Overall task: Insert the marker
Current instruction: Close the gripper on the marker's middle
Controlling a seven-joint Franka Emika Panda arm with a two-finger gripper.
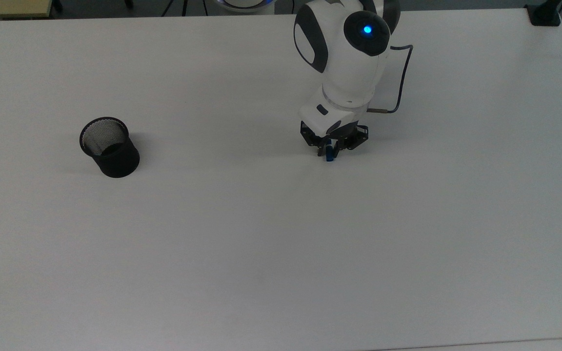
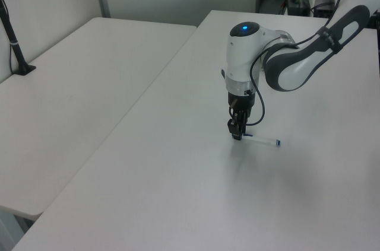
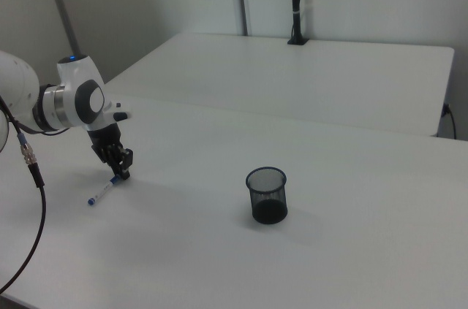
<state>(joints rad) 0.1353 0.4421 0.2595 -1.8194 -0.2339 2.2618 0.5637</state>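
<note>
Marker (image 2: 261, 140) lies flat on the white worktop (image 1: 261, 243), with the gripper (image 1: 329, 152) lowered over its blue-capped end. The top view reveals just that blue tip (image 1: 329, 157) poking out between the fingers (image 1: 321, 150), the barrel hidden under the arm. The left view and the right view (image 3: 102, 191) lay out the white barrel stretching away from the fingers along the worktop. The fingers stand close on either side of the cap, still closing around the marker, which rests on the surface. A black mesh cup (image 1: 110, 146) stands upright, well apart toward the top view's left; the right view (image 3: 267, 195) also shows it.
</note>
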